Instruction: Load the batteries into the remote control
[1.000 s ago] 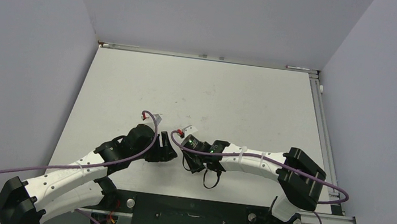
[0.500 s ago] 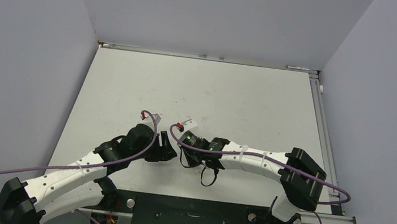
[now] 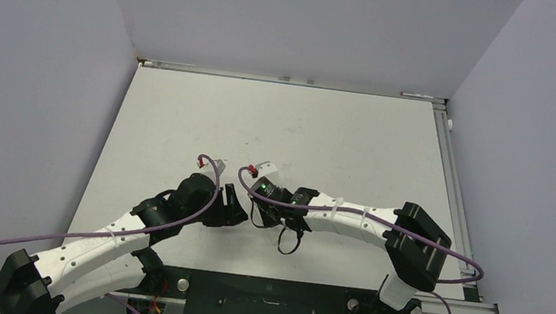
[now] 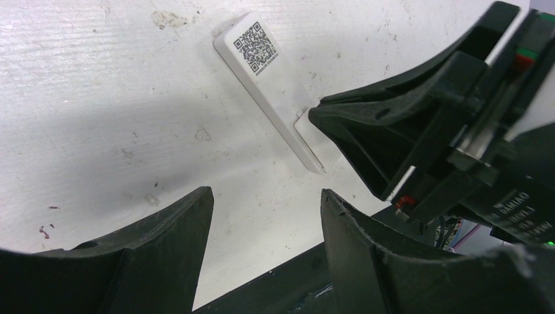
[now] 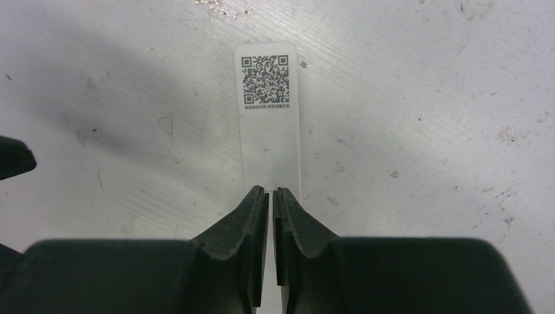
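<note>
The remote control (image 5: pixel 269 131) lies flat on the table (image 5: pixel 425 98), a slim white bar turned with a square code label (image 5: pixel 265 77) facing up at its far end. In the right wrist view it runs straight away from the camera. In the left wrist view it lies slanted, with the label end (image 4: pixel 256 44) towards the upper left.

The right gripper (image 5: pixel 270 193) is at the remote's near end. Its two dark fingers (image 5: pixel 252 216) are closed, with only a thin slit between them, and their tips sit right at the edge of the battery cover on the white bar's upper face. The left wrist view shows the same closed tip (image 4: pixel 315 115) meeting that edge, where a small white corner juts out beside it. Whether the tip pinches that bit or only presses on it cannot be told.

The left gripper (image 4: pixel 265 196) hangs just beside the remote, its jaws well apart with nothing but bare table between them. From above, both arms meet near the middle of the table, towards its near edge, with the two grippers close together
</note>
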